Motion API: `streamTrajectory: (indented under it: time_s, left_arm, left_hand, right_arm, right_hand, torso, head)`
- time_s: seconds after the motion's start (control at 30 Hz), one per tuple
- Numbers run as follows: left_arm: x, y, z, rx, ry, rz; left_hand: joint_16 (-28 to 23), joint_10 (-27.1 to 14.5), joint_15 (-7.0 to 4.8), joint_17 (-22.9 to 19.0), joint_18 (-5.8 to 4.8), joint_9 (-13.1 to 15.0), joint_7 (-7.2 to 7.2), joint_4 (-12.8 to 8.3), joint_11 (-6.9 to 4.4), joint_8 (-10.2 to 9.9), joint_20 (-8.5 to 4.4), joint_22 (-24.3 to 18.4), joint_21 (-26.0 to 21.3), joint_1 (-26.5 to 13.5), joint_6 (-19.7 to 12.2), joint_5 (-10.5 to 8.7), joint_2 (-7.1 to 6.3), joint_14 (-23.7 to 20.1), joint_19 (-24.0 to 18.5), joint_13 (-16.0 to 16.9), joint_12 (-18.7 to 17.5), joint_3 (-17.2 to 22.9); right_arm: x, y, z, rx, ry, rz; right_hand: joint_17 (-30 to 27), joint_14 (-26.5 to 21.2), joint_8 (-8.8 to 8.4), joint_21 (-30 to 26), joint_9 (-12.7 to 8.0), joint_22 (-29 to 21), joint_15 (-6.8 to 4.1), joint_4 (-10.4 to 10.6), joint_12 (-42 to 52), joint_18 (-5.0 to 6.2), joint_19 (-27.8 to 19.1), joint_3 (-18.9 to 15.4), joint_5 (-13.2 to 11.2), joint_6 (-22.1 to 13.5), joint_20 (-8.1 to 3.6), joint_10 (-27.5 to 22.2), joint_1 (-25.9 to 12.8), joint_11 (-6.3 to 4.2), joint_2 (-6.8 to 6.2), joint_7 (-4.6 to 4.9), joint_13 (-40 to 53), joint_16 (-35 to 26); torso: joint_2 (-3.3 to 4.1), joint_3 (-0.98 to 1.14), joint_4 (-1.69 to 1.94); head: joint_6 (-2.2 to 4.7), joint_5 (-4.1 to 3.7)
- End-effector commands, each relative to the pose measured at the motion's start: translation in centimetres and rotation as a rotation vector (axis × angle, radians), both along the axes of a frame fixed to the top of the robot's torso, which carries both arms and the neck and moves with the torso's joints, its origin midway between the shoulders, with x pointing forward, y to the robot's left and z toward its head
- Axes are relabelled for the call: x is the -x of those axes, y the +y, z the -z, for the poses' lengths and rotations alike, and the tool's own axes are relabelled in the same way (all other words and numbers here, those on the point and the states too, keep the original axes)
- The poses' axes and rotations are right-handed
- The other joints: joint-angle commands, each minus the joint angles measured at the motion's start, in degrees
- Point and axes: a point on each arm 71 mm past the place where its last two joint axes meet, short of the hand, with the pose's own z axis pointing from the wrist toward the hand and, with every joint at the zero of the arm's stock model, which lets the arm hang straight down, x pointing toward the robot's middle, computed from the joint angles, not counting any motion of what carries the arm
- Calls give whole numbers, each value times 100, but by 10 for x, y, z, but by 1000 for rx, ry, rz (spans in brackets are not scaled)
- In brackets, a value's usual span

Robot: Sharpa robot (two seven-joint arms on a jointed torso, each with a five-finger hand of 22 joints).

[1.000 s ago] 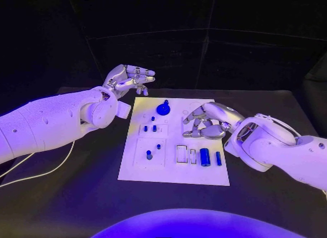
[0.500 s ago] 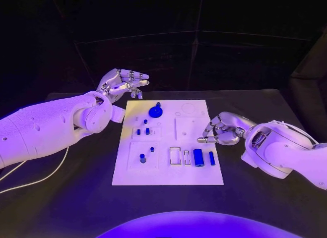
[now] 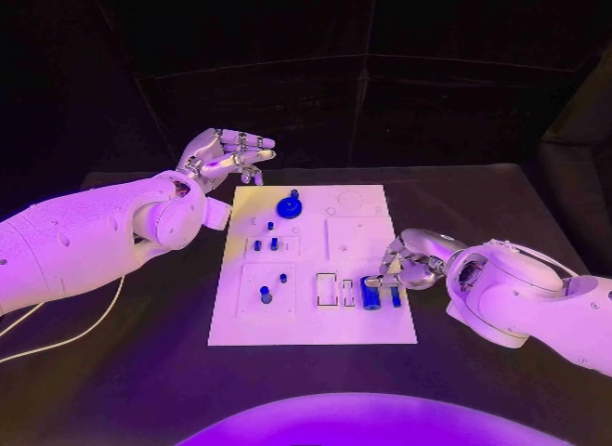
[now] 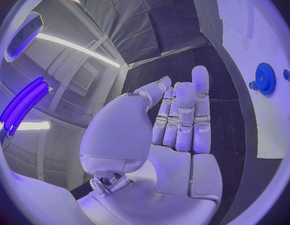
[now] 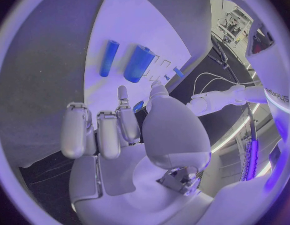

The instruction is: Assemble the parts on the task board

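While the white task board [image 3: 312,316] lies mid-tabletop [image 3: 520,204] bearing one blue gear [image 3: 290,206], a thick cylinder [image 3: 370,294], a thin rod [image 3: 396,296] and several small pegs, the right robot hand [image 3: 406,260] hovers empty, fingers loosely curled, over both; the left robot hand [image 3: 226,153] hangs empty, half-curled, past the far-left corner.

task board [image 3: 312,321]: smooth, matt white plate
parts [image 3: 370,295]: smooth blue plastic, slight sheen
robot hand, left [image 3: 226,154] and right [image 3: 406,261]: silvery, metallic-looking, glossy
surface [image 3: 506,214]: matt black
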Motion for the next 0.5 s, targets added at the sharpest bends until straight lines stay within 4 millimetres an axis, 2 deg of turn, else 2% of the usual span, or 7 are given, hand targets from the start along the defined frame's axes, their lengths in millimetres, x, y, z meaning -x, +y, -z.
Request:
streamTrajectory:
  time_s: [0.03,0.27,0.5]
  left_arm:
    - [0,-1,-1,9,-1,10]
    - [0,-1,-1,8,2,11]
    - [0,0,0,8,3,11]
  left_hand:
    - [-30,-28,6,-5,37,-4,14,-7,21,32,11,-5,-26,-1,-7,-3,32,-39,-35,-5,27,-42]
    - [-30,-28,6,-5,37,-4,14,-7,21,32,11,-5,-26,-1,-7,-3,32,-39,-35,-5,27,-42]
    - [-30,-28,6,-5,37,-4,14,-7,21,32,11,-5,-26,-1,-7,-3,32,-39,-35,-5,27,-42]
  right_arm:
    - [1,-1,7,74,24,5]
    - [3,8,14,83,55,-7]
    - [4,14,20,91,74,-19]
  right_hand:
    - [-6,316,57,32,10,-3,-14,4,2,-81,31,-41,-20,-45,-5,-21,-82,23,-10,4,-21,5]
    - [10,317,96,33,20,0,-13,4,-3,-81,31,-43,-25,-53,-3,-27,-111,23,-21,2,-17,10]
    - [29,318,164,37,39,13,-16,-5,2,-84,35,-17,-10,-50,-1,-27,-98,17,9,-7,4,16]
  torso:
    - [1,0,3]
    - [1,1,-5]
    - [-1,0,0]
  head:
    - [-12,0]
    - [-30,11]
    - [-42,-9]
